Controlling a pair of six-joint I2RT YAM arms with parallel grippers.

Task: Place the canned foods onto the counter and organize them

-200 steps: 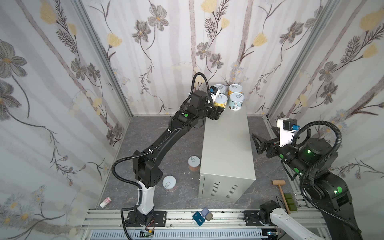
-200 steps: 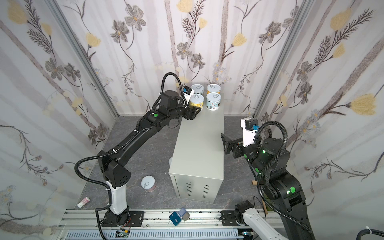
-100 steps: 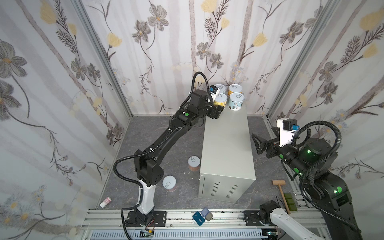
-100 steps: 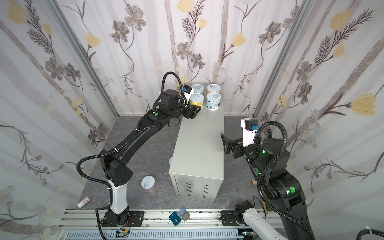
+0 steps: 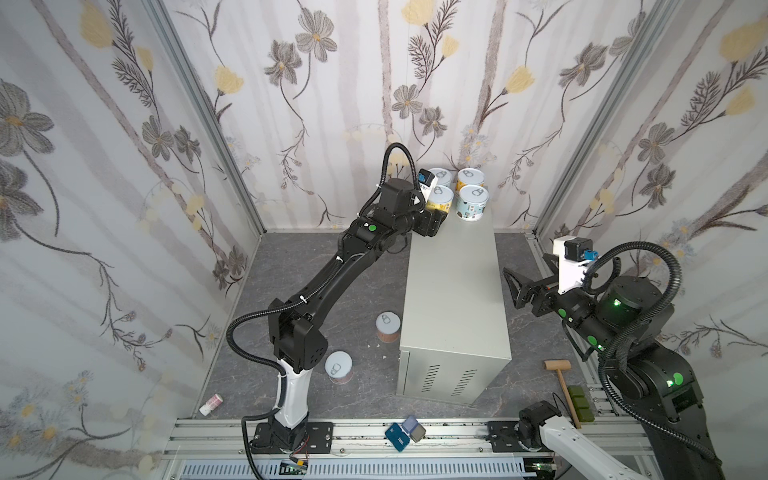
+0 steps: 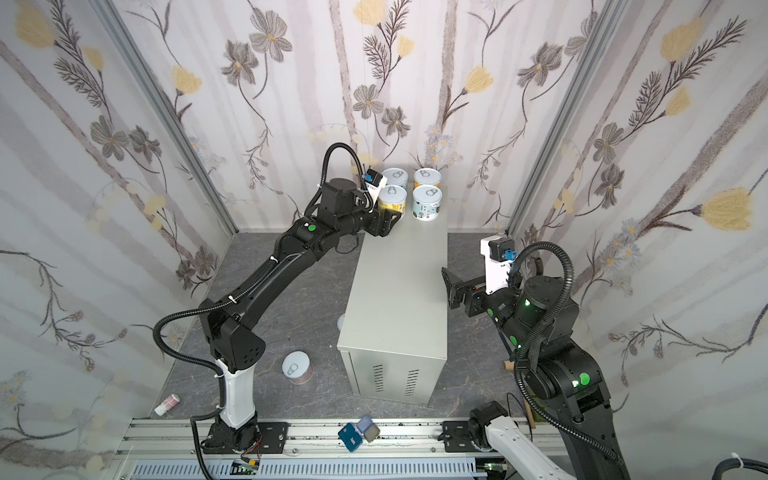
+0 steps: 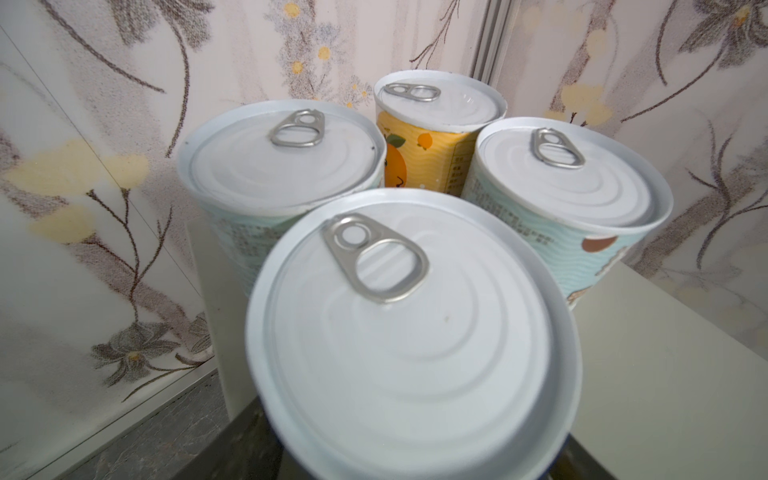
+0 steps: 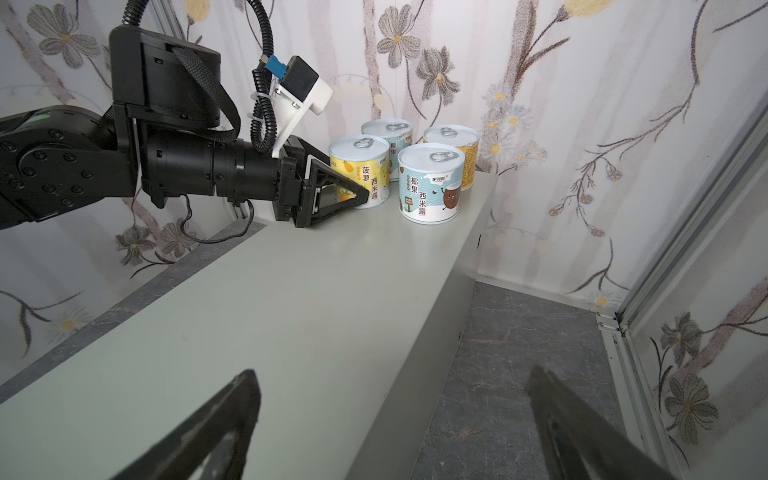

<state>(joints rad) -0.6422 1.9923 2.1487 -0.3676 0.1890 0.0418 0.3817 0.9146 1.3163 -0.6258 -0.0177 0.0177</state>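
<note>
**Four cans grouped at the far end of the desk**

Four short round cans with silver pull-tab lids are set upright in a tight square at the far end of the light grey desk (image 5: 453, 299). A yellow can (image 5: 439, 200) and a light blue can (image 5: 471, 204) are placed in front. A second light blue can (image 5: 441, 177) and an orange can (image 5: 471, 179) are placed behind.

The yellow can is flanked by the fingers of the left pincer (image 5: 437, 210); whether it is pressed cannot be told. The right pincer (image 8: 395, 419) is held wide and empty near the desk's long side.

A salmon can (image 5: 388, 328) and a pink can (image 5: 338, 368) are seen upright on the floor (image 5: 291, 262).
</note>
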